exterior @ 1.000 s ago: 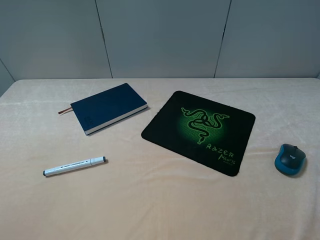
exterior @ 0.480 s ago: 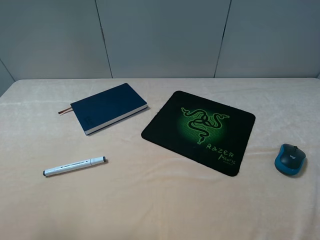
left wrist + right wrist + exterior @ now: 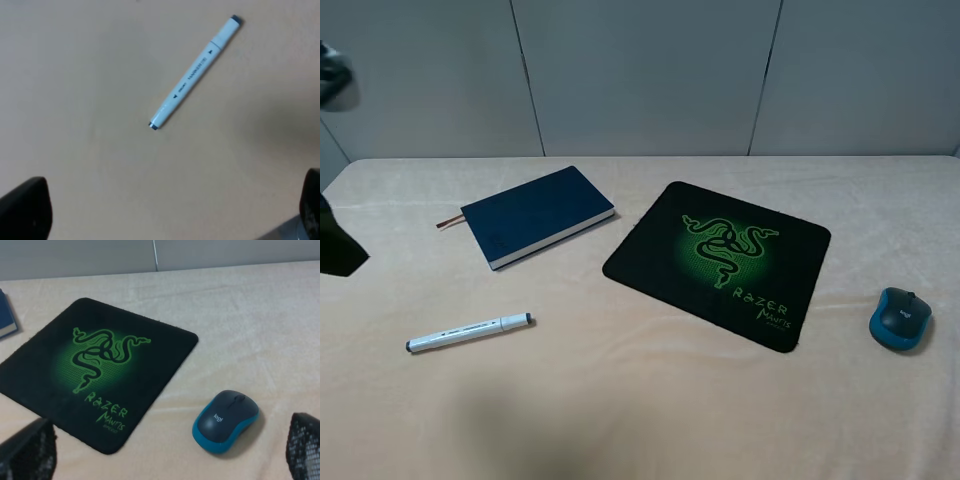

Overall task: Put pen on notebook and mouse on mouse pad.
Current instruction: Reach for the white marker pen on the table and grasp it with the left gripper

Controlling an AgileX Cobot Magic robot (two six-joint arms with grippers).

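The white pen (image 3: 469, 332) lies flat at the front left of the table, apart from the navy notebook (image 3: 537, 215) behind it. The black mouse pad (image 3: 720, 262) with its green logo lies in the middle, and the teal mouse (image 3: 900, 319) sits on the cloth to its right. In the left wrist view my left gripper (image 3: 167, 212) hangs open above the cloth, with the pen (image 3: 195, 72) some way off its fingertips (image 3: 25, 207). My right gripper (image 3: 167, 450) is open too, with nothing between its fingers, short of the mouse (image 3: 226, 421) and the pad (image 3: 95, 370).
A dark part of my left arm (image 3: 340, 245) juts in at the left edge of the high view. The peach tablecloth (image 3: 640, 400) covers the whole table. Grey wall panels (image 3: 640, 70) stand behind it.
My left arm has come into the high view at the left edge and casts a shadow on the front left cloth. Pen, notebook, pad and mouse have not moved.
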